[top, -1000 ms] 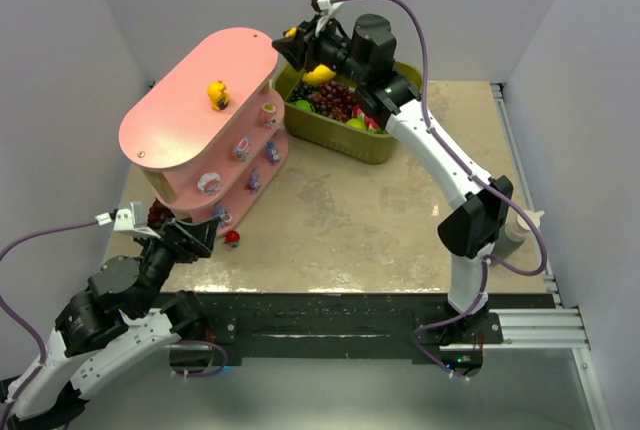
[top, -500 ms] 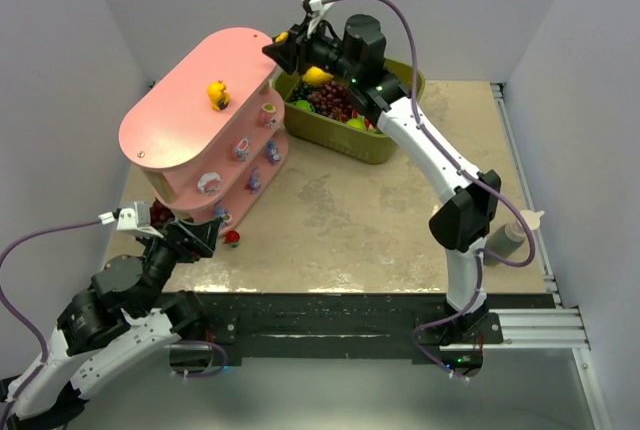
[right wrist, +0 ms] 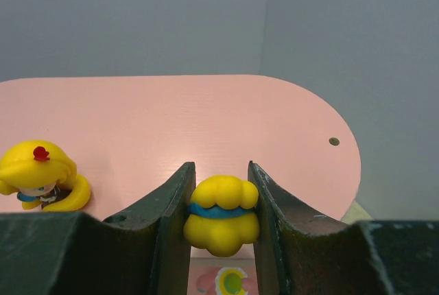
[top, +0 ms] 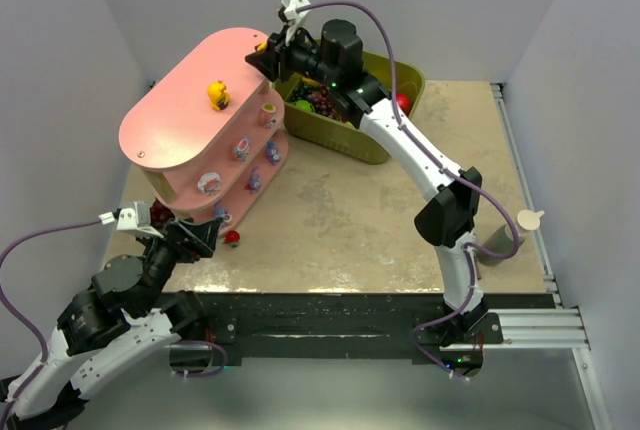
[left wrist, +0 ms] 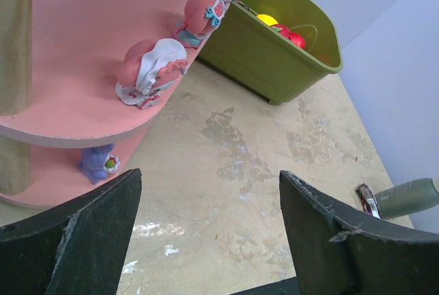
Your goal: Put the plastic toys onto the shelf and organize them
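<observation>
Several toys (top: 241, 149) are shelved; your right pincer (right wrist: 219, 171) pinches a yellow figurine (right wrist: 221, 216), not yet placed, above the shelf (right wrist: 206, 116); left pincer (left wrist: 209, 178) gapes empty.

Bright, even, diffuse light falls from overhead. In the top view the shelf (top: 185, 100) throws only a soft shadow on the table (top: 340, 220) at lower left, and the walls splay outward toward the corners. The left wrist view shows a pale sheen low on the table. In the right wrist view the toy (right wrist: 221, 216) at bottom centre is sharp.

Plain grey walls (top: 60, 30) around a mottled beige tabletop (top: 350, 230)
</observation>
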`<state>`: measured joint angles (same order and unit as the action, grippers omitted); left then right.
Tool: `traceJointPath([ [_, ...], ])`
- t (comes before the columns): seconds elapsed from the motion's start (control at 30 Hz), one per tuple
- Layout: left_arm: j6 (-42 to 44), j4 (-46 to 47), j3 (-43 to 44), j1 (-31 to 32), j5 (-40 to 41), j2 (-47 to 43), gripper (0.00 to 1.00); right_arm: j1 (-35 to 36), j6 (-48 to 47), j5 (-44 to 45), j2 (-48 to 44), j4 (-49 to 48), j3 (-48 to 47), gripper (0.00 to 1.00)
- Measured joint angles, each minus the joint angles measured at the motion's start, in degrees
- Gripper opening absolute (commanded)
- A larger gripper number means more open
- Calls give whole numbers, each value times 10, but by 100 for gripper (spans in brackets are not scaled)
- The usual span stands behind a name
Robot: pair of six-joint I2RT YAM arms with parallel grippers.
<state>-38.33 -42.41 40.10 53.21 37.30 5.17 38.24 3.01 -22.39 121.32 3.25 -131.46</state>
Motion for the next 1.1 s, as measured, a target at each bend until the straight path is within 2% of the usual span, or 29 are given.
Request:
traceJointPath([
  [0.73, -1, 0, 0, 0, 5, 0, 86, 43, -55, 110, 48, 31, -57, 0],
  [0.97, -1, -1, 0, 0, 6, -2, 86, 48, -66, 129, 58, 33, -65, 8],
  [1.1, -1, -1, 0, 0, 7, -2, 86, 49, -70, 138, 59, 34, -68, 16],
])
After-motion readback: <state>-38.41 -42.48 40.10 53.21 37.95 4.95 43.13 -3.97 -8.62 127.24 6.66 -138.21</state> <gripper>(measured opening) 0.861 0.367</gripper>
